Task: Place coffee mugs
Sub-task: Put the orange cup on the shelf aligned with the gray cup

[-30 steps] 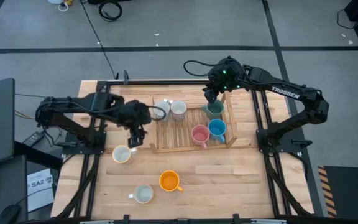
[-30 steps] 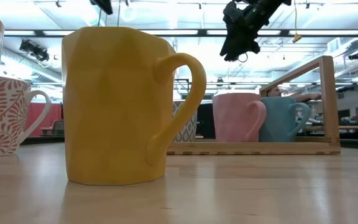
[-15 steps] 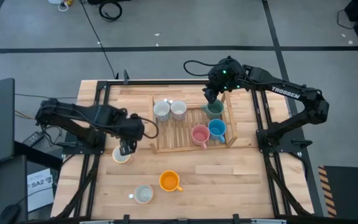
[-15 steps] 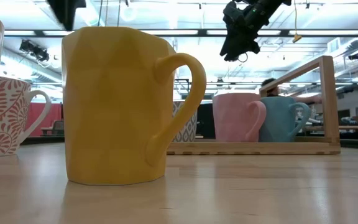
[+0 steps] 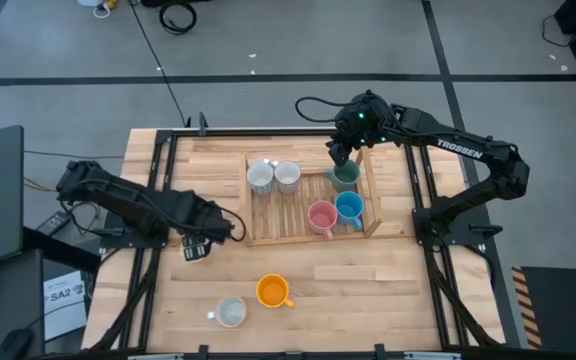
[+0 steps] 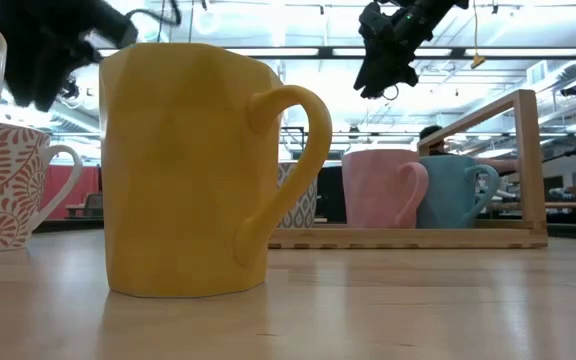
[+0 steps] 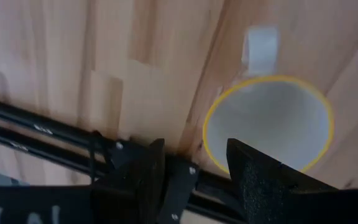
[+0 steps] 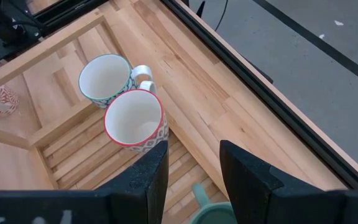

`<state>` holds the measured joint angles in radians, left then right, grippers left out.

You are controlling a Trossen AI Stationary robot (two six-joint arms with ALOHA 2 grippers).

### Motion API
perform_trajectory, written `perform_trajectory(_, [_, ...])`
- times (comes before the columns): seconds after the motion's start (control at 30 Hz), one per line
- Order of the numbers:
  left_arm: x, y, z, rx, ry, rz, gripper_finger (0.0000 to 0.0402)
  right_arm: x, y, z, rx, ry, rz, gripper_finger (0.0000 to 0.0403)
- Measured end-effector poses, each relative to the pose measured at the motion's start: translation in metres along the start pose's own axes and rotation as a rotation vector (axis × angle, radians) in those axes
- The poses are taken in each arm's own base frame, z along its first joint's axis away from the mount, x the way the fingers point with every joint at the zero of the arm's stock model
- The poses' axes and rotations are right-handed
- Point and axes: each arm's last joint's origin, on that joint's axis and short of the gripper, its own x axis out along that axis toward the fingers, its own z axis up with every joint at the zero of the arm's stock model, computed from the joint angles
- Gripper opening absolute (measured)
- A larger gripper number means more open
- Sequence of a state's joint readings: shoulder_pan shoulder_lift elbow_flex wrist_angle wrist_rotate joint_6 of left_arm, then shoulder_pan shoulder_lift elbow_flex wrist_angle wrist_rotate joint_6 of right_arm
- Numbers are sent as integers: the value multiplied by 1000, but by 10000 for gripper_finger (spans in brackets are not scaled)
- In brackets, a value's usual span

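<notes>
Eight mugs counted in the high view: lowest, a whitish-grey mug [image 5: 230, 312] and an orange mug [image 5: 272, 291]; left of centre, a yellow-rimmed cream mug [image 5: 196, 249]. Above it, low and outstretched, the left gripper [image 5: 197, 242], fingers spread, empty. Higher, in the slatted wooden tray [image 5: 286, 236] (five mugs): pink mug [image 5: 321, 215], blue mug [image 5: 349, 207], two patterned mugs [image 5: 259, 176], dark green mug [image 5: 345, 176]. Over that one the right gripper [image 5: 339, 155], parted, holding nothing.

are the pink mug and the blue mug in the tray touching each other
Cannot tell. In the high view the pink mug and blue mug sit rim to rim with no plain gap; the low view only shows them overlapping.
</notes>
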<state>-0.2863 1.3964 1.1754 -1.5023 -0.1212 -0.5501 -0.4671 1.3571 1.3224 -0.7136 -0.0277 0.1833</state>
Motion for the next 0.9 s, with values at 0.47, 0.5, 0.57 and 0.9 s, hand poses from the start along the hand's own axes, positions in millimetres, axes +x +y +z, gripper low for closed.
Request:
perform_trajectory(0.47, [50, -7, -3, -5, 43, -21, 181, 0, 0, 0, 0, 0, 0, 150])
perform_trajectory(0.5, [53, -7, -3, -5, 43, -21, 181, 0, 0, 0, 0, 0, 0, 150])
perform_trajectory(0.57, [59, -7, -4, -5, 45, -20, 181, 0, 0, 0, 0, 0, 0, 150])
perform_trajectory(0.9, [73, -8, -6, -10, 47, -19, 166, 0, 0, 0, 0, 0, 0, 150])
